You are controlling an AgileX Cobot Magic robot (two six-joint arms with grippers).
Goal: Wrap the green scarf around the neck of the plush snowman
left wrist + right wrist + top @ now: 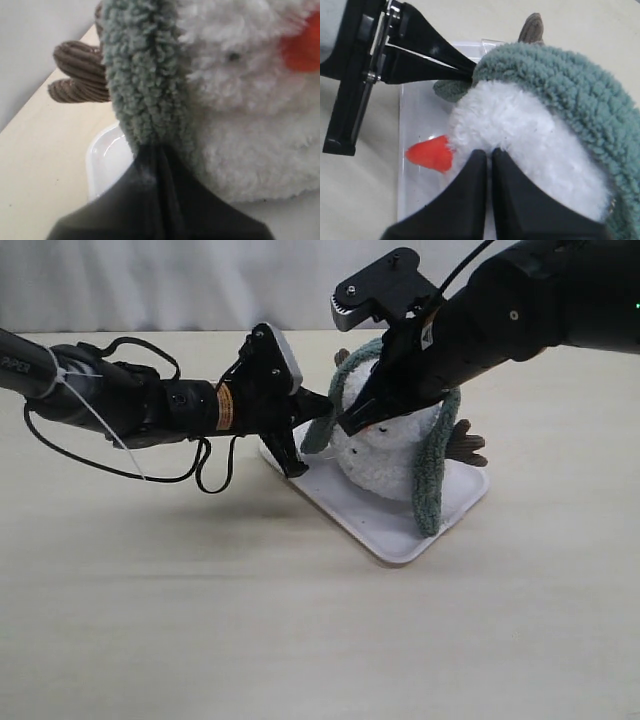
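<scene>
The fuzzy sage-green scarf [432, 475] drapes over the fluffy white plush snowman [385, 462] on the tray [400, 540], 2 o'clock from table centre. At the snowman's 9 o'clock the left gripper [322, 407] is shut empty against the scarf; the right gripper [352, 424] is clenched against its face.

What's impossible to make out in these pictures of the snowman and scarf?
Exterior view: most of the snowman's nose, hidden behind the right gripper.
Exterior view: the scarf behind the head, hidden by the snowman itself.
Left wrist view: the scarf's end, covered by the left gripper shut against it.
Right wrist view: whether the right gripper pinches fur or only presses it; the fluff hides the contact.
</scene>
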